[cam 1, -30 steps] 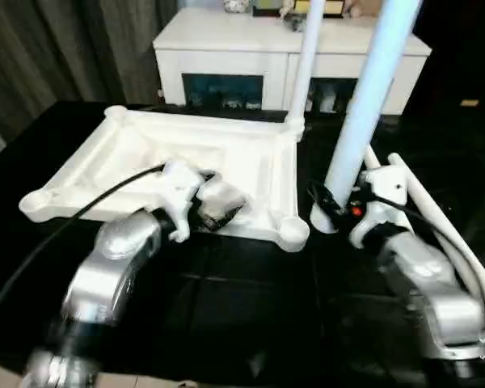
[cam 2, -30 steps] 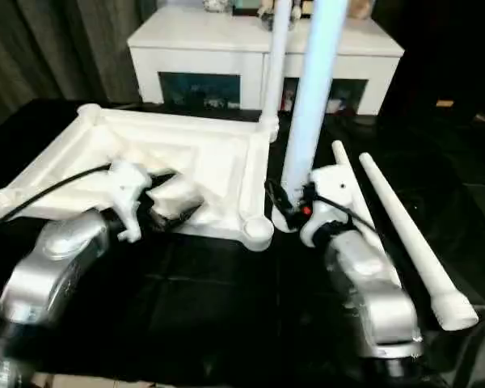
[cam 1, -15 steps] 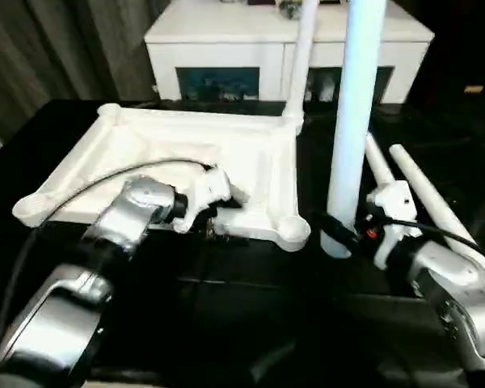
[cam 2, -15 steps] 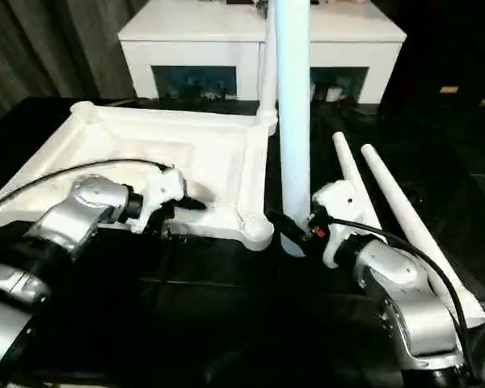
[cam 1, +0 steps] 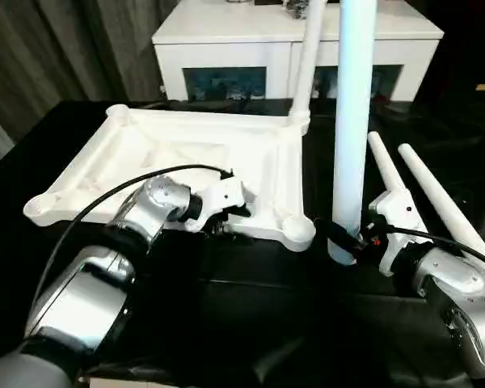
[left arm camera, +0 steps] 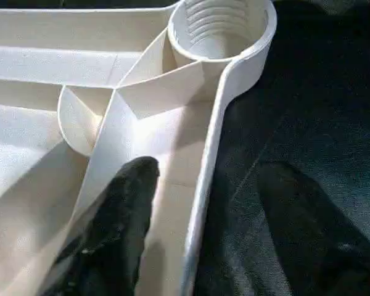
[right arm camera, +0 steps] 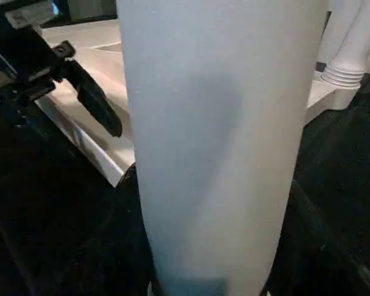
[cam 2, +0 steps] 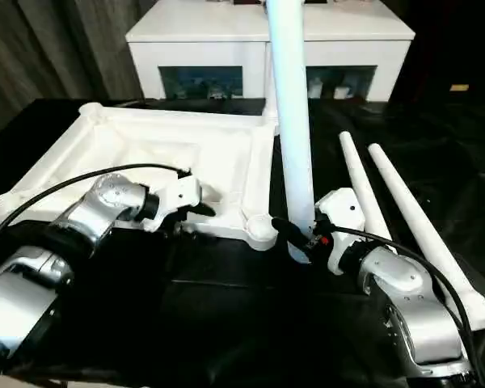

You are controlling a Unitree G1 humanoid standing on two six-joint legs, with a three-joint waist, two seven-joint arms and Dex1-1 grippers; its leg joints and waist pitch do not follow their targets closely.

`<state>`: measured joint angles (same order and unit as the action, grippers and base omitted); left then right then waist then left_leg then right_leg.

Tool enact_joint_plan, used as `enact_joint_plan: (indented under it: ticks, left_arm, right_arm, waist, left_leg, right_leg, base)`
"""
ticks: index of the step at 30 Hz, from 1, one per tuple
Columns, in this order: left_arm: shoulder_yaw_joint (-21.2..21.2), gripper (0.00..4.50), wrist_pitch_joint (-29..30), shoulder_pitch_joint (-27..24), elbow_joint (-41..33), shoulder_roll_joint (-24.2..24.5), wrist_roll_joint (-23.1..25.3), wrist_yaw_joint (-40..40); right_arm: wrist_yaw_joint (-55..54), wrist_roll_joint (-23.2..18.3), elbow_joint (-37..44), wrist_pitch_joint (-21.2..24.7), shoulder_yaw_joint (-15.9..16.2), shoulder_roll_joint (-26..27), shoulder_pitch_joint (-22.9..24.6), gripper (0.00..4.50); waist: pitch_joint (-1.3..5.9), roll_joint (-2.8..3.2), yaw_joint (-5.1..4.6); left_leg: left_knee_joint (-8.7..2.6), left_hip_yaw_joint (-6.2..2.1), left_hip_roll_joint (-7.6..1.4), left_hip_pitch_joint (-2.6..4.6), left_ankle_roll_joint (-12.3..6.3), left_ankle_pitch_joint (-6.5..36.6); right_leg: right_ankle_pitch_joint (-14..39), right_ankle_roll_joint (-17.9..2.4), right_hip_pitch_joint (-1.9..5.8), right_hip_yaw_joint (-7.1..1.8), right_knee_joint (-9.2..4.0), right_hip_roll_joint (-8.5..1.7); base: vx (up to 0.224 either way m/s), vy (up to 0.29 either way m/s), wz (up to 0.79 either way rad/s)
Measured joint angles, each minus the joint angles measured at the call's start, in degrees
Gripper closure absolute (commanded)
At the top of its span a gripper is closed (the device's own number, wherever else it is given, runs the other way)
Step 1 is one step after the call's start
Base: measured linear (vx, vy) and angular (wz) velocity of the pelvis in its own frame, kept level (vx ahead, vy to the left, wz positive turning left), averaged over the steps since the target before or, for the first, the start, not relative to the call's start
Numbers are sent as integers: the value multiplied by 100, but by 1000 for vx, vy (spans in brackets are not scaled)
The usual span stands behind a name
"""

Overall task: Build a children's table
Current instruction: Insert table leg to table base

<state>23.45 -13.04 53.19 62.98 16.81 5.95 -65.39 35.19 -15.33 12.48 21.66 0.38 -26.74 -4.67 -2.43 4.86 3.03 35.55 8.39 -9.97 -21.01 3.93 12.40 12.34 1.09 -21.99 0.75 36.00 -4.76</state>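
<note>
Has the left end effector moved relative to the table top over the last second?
Yes. The left end effector has shifted toward the table top's near rim, closer to the near right corner socket.

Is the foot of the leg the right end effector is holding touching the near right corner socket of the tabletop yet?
Apart. In the left eye view, the upright leg stands on the black surface beside the corner socket, with dark cloth between them.

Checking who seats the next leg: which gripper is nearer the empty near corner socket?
Right. The left gripper sits at the tabletop's near rim farther from the socket; the right gripper holds the upright leg just past it.
</note>
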Motion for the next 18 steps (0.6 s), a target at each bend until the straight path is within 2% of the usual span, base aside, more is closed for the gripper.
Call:
enact_joint_plan:
  ticks: [2, 6, 8, 12, 14, 18]
  left_arm:
    - [1, 208, -81, 27, 102, -24, 51, 0]
    - [0, 221, -285, 161, 425, -58, 187, 44]
    - [3, 243, -373, 183, 555, -62, 272, 56]
    - [13, 267, -377, 184, 617, -76, 306, 37]
    - [15, 301, -390, 189, 661, -76, 346, 15]
    - [15, 323, -417, 289, 713, -76, 401, -28]
  right_arm:
    - [-7, 10, 29, -1, -1, 0, 7, 261]
    - [-30, 19, 49, -6, -1, 1, 40, 261]
    - [-44, 24, 55, -7, 0, 1, 49, 261]
    - [-55, 27, 56, -9, 0, 2, 52, 261]
    - [-72, 29, 57, -27, 0, 3, 53, 261]
    - [-97, 37, 76, -62, 0, 3, 55, 261]
  waist:
    - [-2, 10, -4]
    - [-4, 31, -5]
    - [-4, 45, -10]
    - [-11, 56, -15]
    - [-14, 63, -20]
    - [-16, 68, -41]
  left_leg:
    - [0, 0, 0, -1, 0, 0]
    - [0, 0, 0, -1, 0, 0]
    - [0, 0, 1, -2, 0, 0]
    - [0, 0, 1, -3, 0, 0]
    - [0, 0, 1, -3, 0, 0]
    - [-4, 0, 1, -4, -1, 1]
  right_leg:
    - [0, 0, 0, 1, -1, 0]
    - [0, 0, 0, 1, -2, -1]
    - [0, 0, 0, 1, -4, -2]
    - [0, 0, 0, 2, -6, -2]
    - [0, 0, 0, 2, -6, -3]
    - [0, 0, 0, 3, -12, -3]
  base:
    - [0, 0, 0]
    - [0, 0, 0]
    - [0, 0, 0]
    - [0, 0, 0]
    - [0, 0, 0]
    - [0, 0, 0]
